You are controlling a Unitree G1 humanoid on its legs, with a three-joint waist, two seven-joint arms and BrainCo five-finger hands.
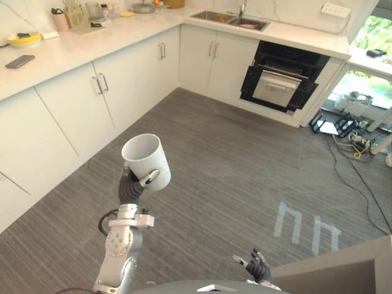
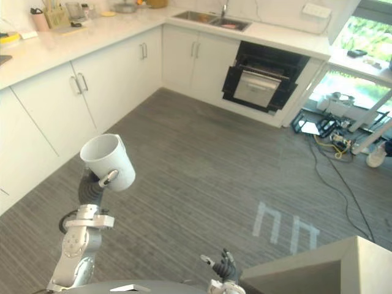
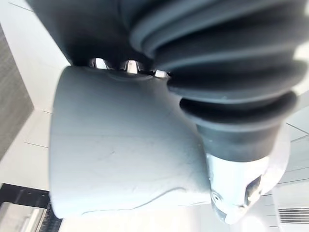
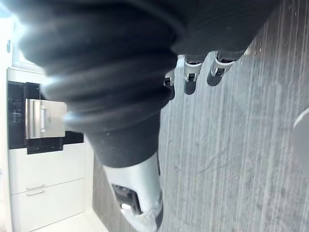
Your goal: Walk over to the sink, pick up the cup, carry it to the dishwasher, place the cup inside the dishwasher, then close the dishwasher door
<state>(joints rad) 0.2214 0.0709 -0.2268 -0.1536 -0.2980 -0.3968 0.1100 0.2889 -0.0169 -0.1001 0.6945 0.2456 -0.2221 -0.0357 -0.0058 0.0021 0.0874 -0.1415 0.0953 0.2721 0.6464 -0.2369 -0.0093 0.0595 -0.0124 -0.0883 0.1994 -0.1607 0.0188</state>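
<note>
The left arm is bent upward, its left hand [image 1: 149, 178] raised, fingers and thumb curled round the cup [image 1: 146, 158]. The right hand [image 1: 258, 267] hangs low, fingers [image 4: 189, 79] relaxed, holding nothing.

Wide floor [image 1: 233, 159] lies open in front of the dishwasher [image 1: 282, 82]. Cupboards [image 1: 92, 98] stand along its left. Wires [image 1: 358, 144] lie at its right.
</note>
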